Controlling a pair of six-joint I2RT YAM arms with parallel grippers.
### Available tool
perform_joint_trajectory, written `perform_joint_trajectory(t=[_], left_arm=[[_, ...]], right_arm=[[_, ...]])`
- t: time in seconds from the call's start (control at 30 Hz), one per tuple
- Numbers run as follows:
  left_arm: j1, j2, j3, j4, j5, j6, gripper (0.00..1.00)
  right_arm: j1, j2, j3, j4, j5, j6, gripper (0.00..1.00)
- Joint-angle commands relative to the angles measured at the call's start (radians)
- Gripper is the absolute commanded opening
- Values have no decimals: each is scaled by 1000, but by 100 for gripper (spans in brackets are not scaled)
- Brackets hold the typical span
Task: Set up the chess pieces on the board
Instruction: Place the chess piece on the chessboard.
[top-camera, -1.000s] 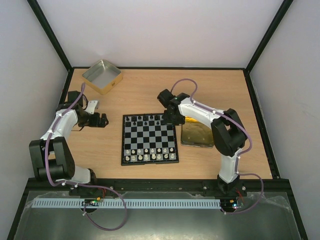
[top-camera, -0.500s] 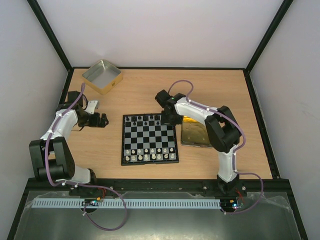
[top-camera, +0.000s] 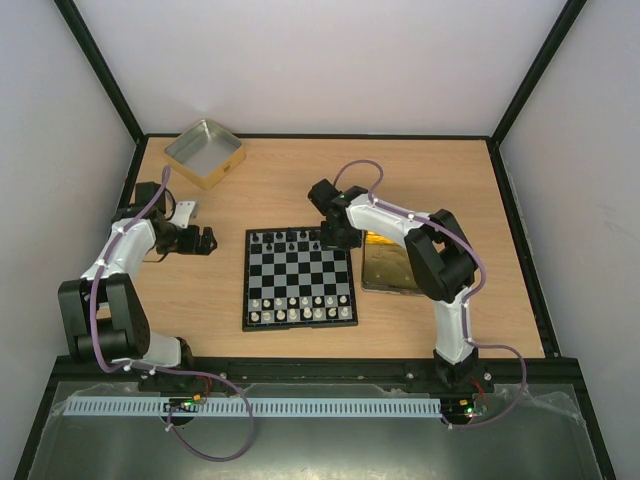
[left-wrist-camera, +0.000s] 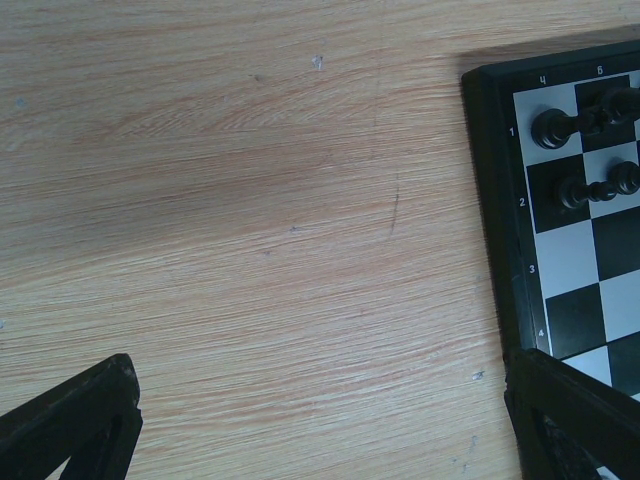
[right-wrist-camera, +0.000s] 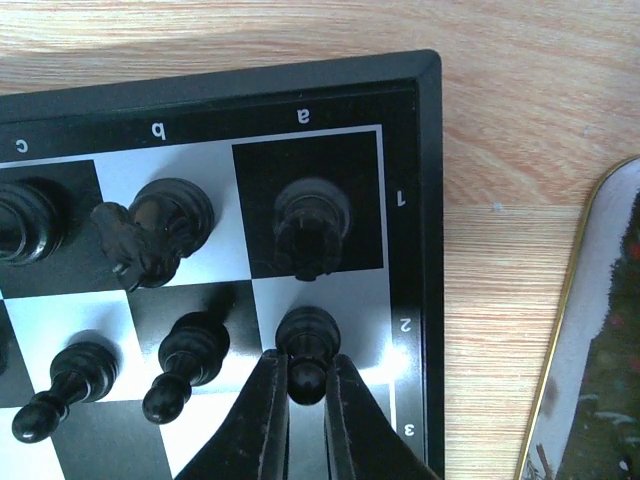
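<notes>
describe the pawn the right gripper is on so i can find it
Go to the board corner beside the gold tin, lettered a. The black pawn stands on the pale edge square next to the corner piece, the only one pinched by the right gripper.

The small square chessboard (top-camera: 300, 272) of black and pale grey-white checks, edged by a thin black border, is lying flat at the middle of the wooden tabletop (top-camera: 440, 180). The tiny black peg-like chess pieces (top-camera: 290, 239) are standing upright along its two far rows, a rook-like piece (right-wrist-camera: 310, 225) occupying the dark corner square a1 and a knight-shaped piece (right-wrist-camera: 150, 235) standing beside it. One black pawn (right-wrist-camera: 305, 340) is standing on pale square a2, its head being pinched between the fingers of the right gripper (right-wrist-camera: 305, 372).
</notes>
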Motion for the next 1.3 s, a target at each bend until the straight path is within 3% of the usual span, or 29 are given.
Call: perform_joint_trajectory(t=[0.0,0.4,1.0,1.03,1.17,1.27], left_arm=[[8,-7,-8,-3,11,-8,99],[8,1,-7,-6,14,-5,99],[7,-21,-2,-11,25,5,99],[8,-23,3,-14,26,9,99],[-3,-26,22,-34,31,23,99],[-38,-41,37,-59,38,44,99]], right_arm=[[4,19,21,-14,23,-7,8],[-1,-11,18,-42,22,4,18],[-16,-211,-62,-94,-6,-17,26],[-19,-231,-65,-99,-8,-25,32],[-22,-309,-67,-110,-8,-66,76],[-22,-357,-83,-121,-27,-106,95]])
